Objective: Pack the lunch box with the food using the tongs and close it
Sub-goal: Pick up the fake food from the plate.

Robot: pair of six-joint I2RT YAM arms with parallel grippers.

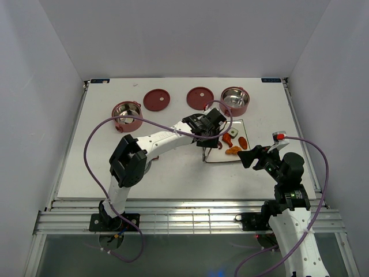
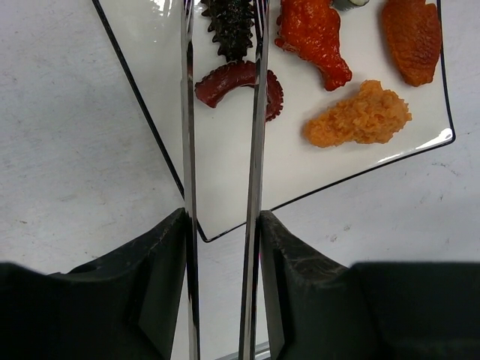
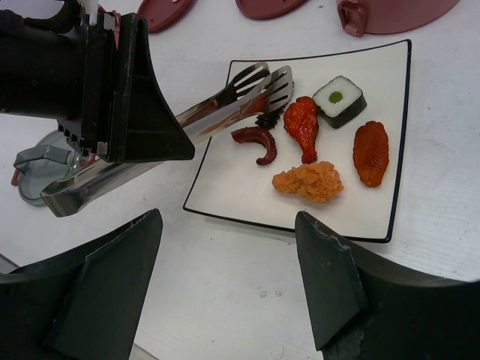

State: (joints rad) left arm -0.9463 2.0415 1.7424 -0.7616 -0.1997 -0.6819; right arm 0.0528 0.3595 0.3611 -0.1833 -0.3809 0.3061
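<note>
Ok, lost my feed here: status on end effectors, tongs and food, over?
Left end effector clamped on tongs; right end effector open, empty. Tips straddle dark stick, by sausage, on plate. Nothing seen in the way.

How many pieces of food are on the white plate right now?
6. A sushi roll at the far edge, red drumstick beside it, brown wing on the right, orange nugget nearest, curved red tentacle left, dark spiky piece partly under the tongs.

A white square plate [image 3: 240,191] with a thin black rim sits on the white table [image 1: 173,173].
</note>
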